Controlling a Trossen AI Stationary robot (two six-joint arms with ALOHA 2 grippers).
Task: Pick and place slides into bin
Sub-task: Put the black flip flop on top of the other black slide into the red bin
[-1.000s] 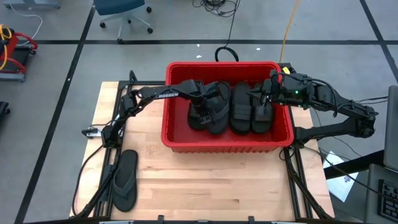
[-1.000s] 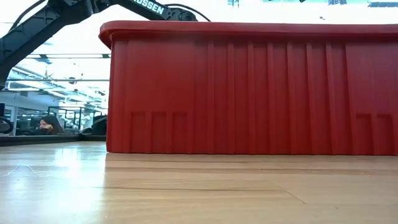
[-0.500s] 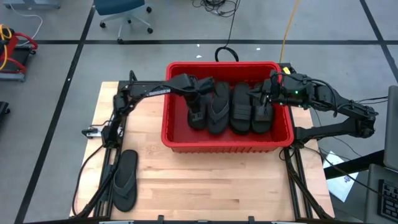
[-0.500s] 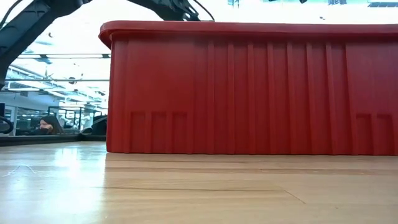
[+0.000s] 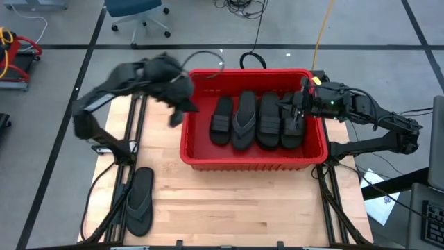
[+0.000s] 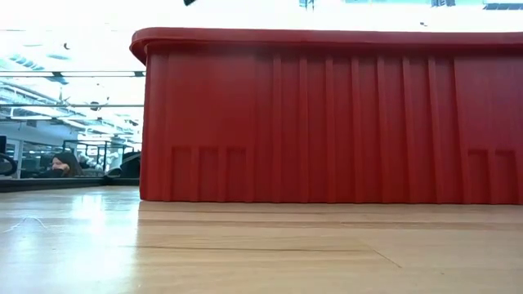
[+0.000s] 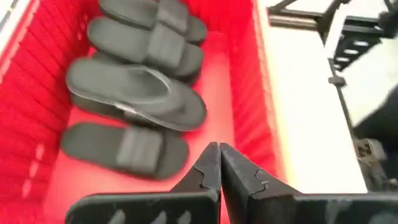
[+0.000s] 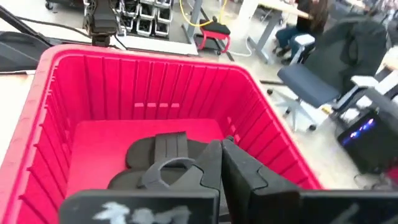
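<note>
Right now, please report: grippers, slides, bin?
Left gripper shut, empty, at bin's left rim. Right gripper shut, empty, over bin's right end. Four slides in bin; one thong slide on table. Nothing in the way.

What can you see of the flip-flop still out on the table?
The thong-strap sandal is matte black, rubber by the look of it, with a thin Y strap. It lies flat, sole down, on the wooden table near the front left corner, lengthwise front to back, apart from the red bin. Nothing grips it; whether the cables beside it touch it is unclear.
</note>
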